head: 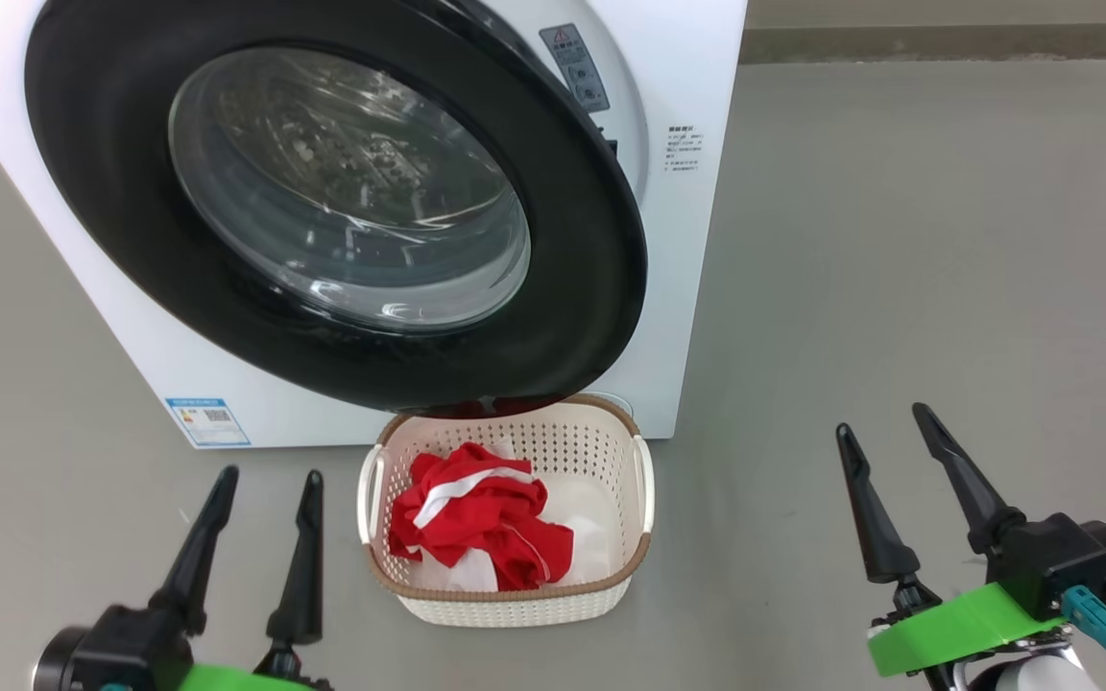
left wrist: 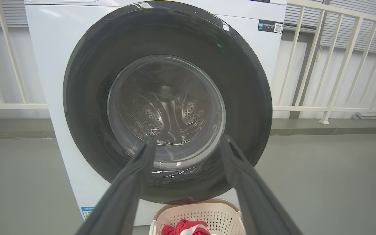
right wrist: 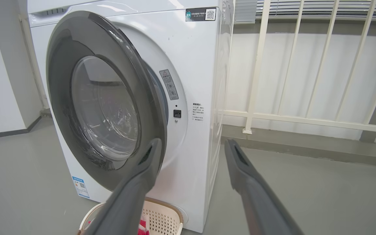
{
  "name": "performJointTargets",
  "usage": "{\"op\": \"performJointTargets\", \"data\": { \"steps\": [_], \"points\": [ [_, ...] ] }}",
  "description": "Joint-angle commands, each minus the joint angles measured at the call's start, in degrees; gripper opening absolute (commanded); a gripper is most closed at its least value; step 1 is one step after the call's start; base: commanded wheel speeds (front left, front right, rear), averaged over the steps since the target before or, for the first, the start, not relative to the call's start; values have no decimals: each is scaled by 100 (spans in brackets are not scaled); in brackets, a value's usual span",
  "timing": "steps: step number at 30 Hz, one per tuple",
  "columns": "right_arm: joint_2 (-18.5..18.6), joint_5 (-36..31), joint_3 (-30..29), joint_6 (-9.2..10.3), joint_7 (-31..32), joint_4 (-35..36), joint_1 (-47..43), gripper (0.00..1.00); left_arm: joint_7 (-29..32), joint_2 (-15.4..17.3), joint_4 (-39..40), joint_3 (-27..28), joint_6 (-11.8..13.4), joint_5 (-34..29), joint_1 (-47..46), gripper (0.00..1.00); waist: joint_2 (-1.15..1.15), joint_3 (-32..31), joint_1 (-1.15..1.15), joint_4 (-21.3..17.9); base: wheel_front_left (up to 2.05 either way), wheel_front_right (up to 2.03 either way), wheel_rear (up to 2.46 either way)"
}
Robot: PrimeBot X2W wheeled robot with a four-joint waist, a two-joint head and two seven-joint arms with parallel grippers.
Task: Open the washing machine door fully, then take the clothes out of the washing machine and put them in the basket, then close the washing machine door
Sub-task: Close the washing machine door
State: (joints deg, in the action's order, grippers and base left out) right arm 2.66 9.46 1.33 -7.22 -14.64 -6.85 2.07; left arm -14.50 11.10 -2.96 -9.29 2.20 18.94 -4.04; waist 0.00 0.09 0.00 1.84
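Observation:
The white washing machine (head: pixel 697 288) stands ahead with its round black door (head: pixel 563 317) swung partly open, a gap left at its right edge. In the right wrist view the door (right wrist: pixel 60 98) stands ajar off the machine front (right wrist: pixel 191 81). Red clothes (head: pixel 476 523) with white stripes lie in the cream basket (head: pixel 515 607) on the floor under the door. My left gripper (head: pixel 270 485) hangs open left of the basket, holding nothing. My right gripper (head: pixel 884 422) hangs open to the basket's right, also holding nothing. The drum behind the glass (left wrist: pixel 166 111) looks bare.
Grey floor (head: pixel 899 240) spreads to the right of the machine. A cream railing (right wrist: pixel 305 119) runs along the wall behind and to the right. A blue label (head: pixel 209 420) sits low on the machine's front left.

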Motion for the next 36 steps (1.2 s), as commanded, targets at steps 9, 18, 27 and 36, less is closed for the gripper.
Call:
{"op": "performJointTargets", "data": {
  "steps": [9,18,27,36],
  "points": [
    [21,-21,-92,-26,-36,326,-168,100,-50,-159,320,632,85,-279,412,100,0,-165,0,-23,0,0,0],
    [21,106,-85,-26,-36,294,-302,100,-50,-353,334,918,-85,-381,667,100,0,-244,0,-103,0,0,0],
    [21,102,-84,-26,-36,286,-285,100,-50,-448,348,1067,-213,-570,694,100,0,-247,0,-151,0,0,0],
    [21,72,-30,-26,-36,261,-250,100,-50,-559,273,1117,-358,-670,673,100,0,-230,0,-86,0,0,0]
  ]
}}
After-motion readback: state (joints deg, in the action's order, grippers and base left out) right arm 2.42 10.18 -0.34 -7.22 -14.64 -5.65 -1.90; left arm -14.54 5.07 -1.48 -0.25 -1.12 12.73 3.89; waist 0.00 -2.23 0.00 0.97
